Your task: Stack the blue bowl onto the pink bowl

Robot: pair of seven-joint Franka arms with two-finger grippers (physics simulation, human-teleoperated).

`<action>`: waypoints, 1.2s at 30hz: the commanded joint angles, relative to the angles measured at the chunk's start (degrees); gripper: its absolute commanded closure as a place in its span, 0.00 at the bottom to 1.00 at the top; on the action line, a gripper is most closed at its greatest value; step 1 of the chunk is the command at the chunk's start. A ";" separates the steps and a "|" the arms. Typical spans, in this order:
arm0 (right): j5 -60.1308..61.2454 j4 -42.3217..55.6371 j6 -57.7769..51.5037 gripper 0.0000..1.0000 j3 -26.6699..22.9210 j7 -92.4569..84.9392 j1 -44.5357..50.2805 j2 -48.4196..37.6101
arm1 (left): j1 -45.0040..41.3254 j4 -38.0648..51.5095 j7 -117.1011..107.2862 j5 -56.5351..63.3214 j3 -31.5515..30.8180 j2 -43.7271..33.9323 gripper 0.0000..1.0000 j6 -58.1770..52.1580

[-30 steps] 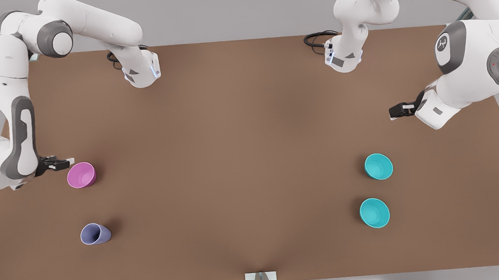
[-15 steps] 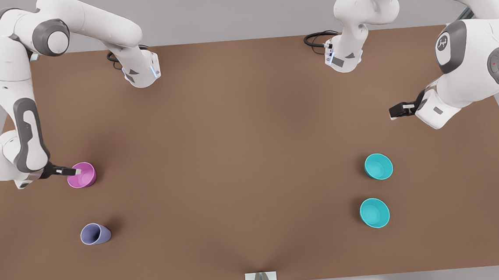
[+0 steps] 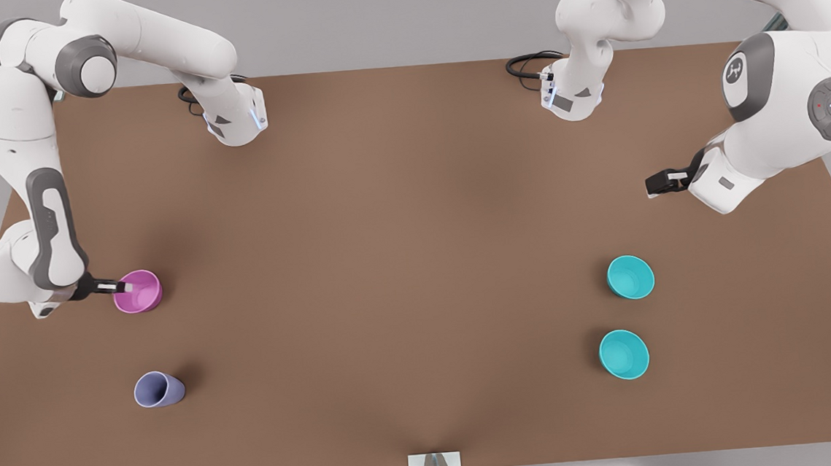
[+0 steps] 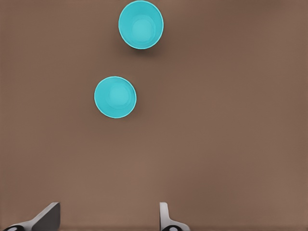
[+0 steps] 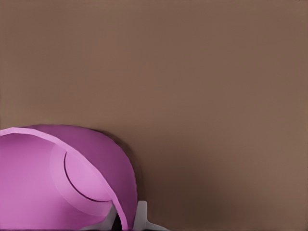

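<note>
The pink bowl point(image 3: 140, 291) stands upright near the table edge at the front view's left. My right gripper point(image 3: 123, 286) is shut on its rim, on the side toward that edge. In the right wrist view the pink bowl point(image 5: 72, 183) has its wall pinched by the right gripper point(image 5: 126, 217), one finger inside and one outside. The blue bowl point(image 3: 631, 277) sits at the front view's right, also seen as the blue bowl point(image 4: 115, 97) in the left wrist view. My left gripper point(image 3: 657, 185) hovers open above the table, behind that bowl; its fingers point(image 4: 166, 219) are wide apart and hold nothing.
A second, slightly wider teal bowl point(image 3: 624, 354) point(image 4: 141, 24) sits just in front of the blue one. A lavender cup point(image 3: 157, 389) stands in front of the pink bowl. Both arm bases point(image 3: 236, 121) stand at the back of the brown table point(image 3: 403, 263).
My right gripper swung down to the pink bowl and closed on its rim; the bowl shifted very slightly toward the table's middle. The left gripper stayed nearly still.
</note>
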 commanded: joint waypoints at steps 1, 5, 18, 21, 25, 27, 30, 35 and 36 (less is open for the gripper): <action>-0.90 0.59 -1.84 0.79 0.15 -5.19 -0.06 -0.15 | -0.01 0.03 -0.37 0.03 0.02 -0.08 0.00 -0.19; 1.74 1.91 -7.82 0.79 3.05 -5.01 0.03 -2.26 | -0.01 0.03 -0.37 0.03 0.02 -0.52 0.00 -0.81; 11.76 18.35 3.51 0.79 17.20 59.58 34.83 4.85 | -0.01 0.03 -0.37 0.03 0.02 -0.34 0.00 -0.72; 11.67 27.31 5.89 0.79 16.76 71.97 41.51 11.18 | -0.01 0.03 -0.46 0.03 0.02 -0.26 0.00 -0.63; 11.14 37.67 8.87 0.79 16.32 82.00 46.43 20.05 | -0.01 0.73 -0.46 -0.23 0.02 -0.43 0.00 -0.72; 11.14 40.41 9.58 0.79 13.34 82.53 50.21 22.70 | -0.01 0.73 -0.63 -0.23 -0.06 -0.70 0.00 -0.81; 10.97 42.17 10.28 0.79 12.98 82.97 51.54 24.54 | -0.01 0.73 -0.54 -0.32 -0.94 -0.61 0.00 -1.16; 10.09 44.28 10.46 0.79 10.52 83.14 54.00 27.18 | -0.01 0.82 -0.37 -0.32 -0.94 -0.17 0.00 -0.81; 10.09 44.37 10.37 0.79 10.43 82.97 54.00 27.36 | -0.01 0.73 -0.37 -0.41 -1.03 -0.08 0.00 -0.90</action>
